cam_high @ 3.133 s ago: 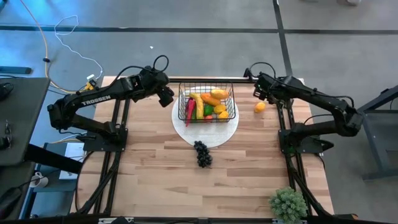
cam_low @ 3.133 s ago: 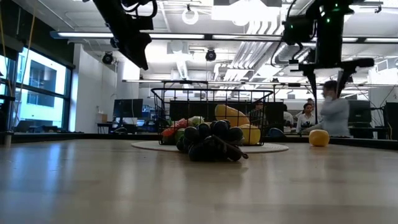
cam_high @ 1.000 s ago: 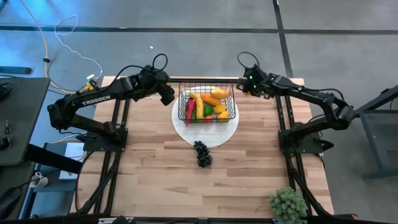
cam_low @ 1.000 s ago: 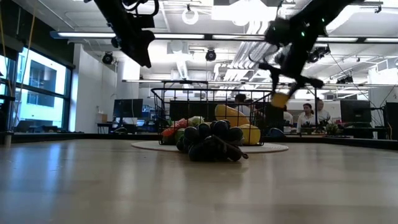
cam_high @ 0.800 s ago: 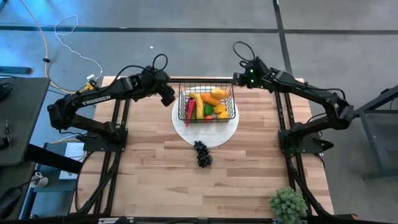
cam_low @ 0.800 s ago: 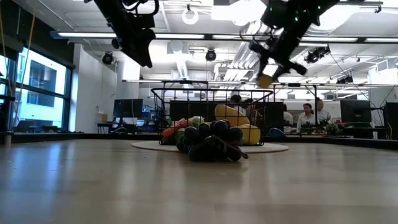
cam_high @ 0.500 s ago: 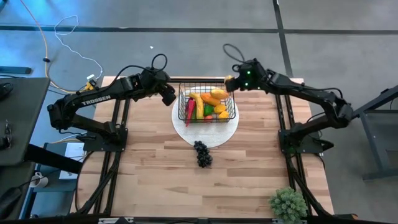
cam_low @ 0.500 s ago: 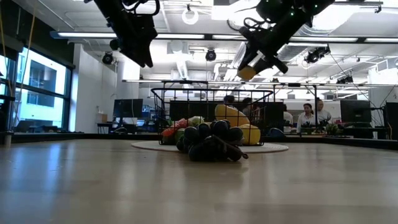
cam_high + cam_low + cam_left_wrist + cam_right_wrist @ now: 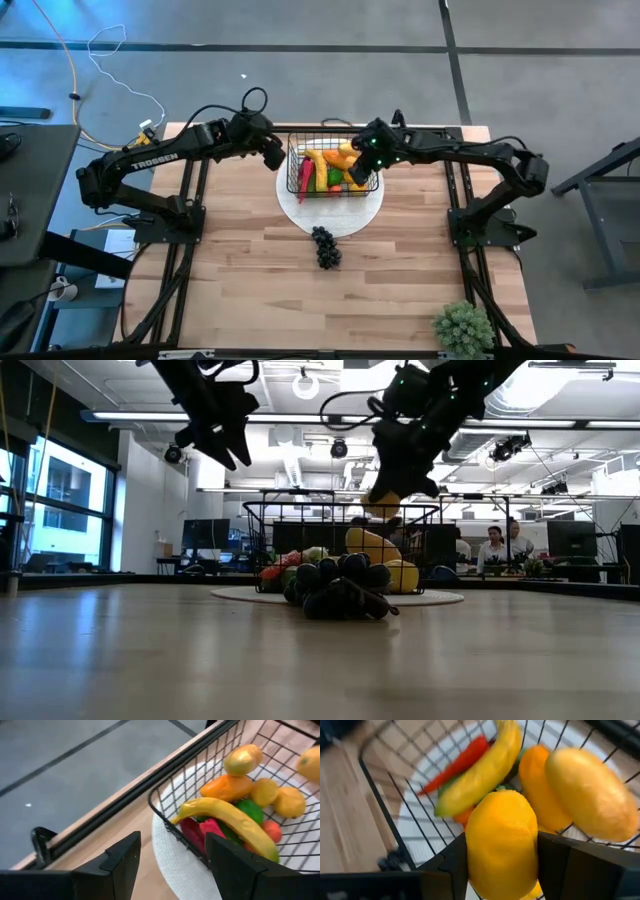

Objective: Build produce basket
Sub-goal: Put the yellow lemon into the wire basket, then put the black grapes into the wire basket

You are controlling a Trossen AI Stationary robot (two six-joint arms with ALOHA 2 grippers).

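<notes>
Yellow and smooth, a toy lemon sits clamped between the two dark fingers of my right gripper, which hangs just above the black wire basket. That basket stands on a round white plate at the far middle of the wooden table. Inside the basket lie a banana, a red chili, an orange piece, a green piece and more lemons, packed close together.

My left gripper waits just beside the basket's left wall, its fingers spread apart and holding nothing.

On the table in front of the basket, off the plate, lies a bunch of dark purple grapes, not yet packed. Far from the basket, at the table's near right corner, stands a green bushy plant.

My judgement of the risks: if I let go too high, the lemon could bounce off the crowded fruit and roll out over the rim. If I lower too far, my fingers could catch the wire and drag the basket off its plate.
</notes>
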